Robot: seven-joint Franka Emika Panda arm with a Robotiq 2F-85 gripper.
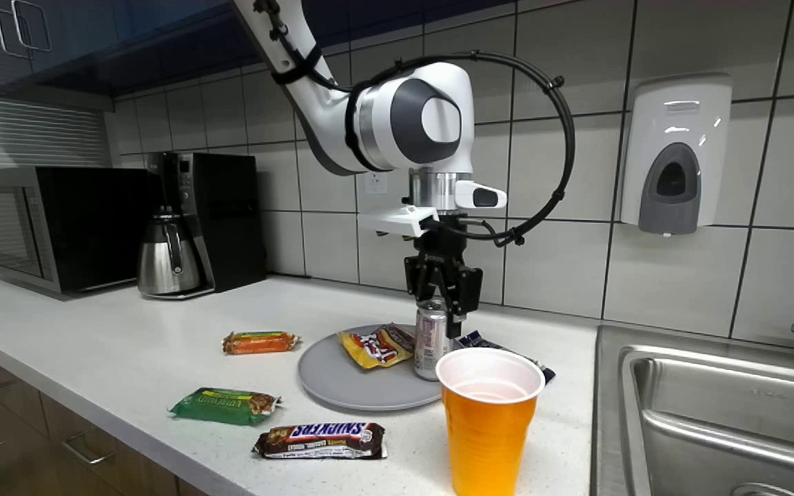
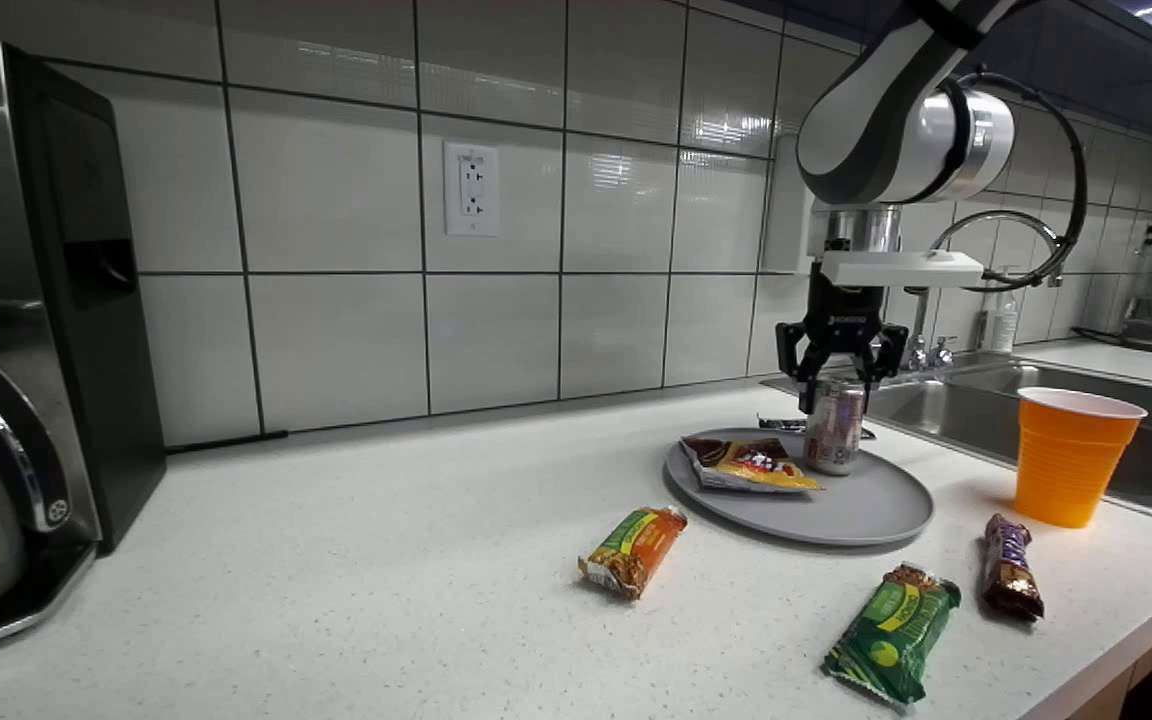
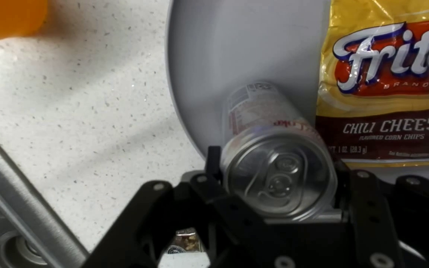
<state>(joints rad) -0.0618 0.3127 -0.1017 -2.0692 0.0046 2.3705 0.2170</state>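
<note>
Over the pale counter hangs the white arm, bent along its length and pointing straight down at its end, a sound pose for a square hold; below lies the gray plate, its surface best left unscraped; the gripper clasps the silver can, upright on the plate near its edge; even, moderate pressure probably suits thin metal; the Fritos bag just beside it deserves clearance; the fingertips sit high on the can, so gentle, vertical moves seem wise.
</note>
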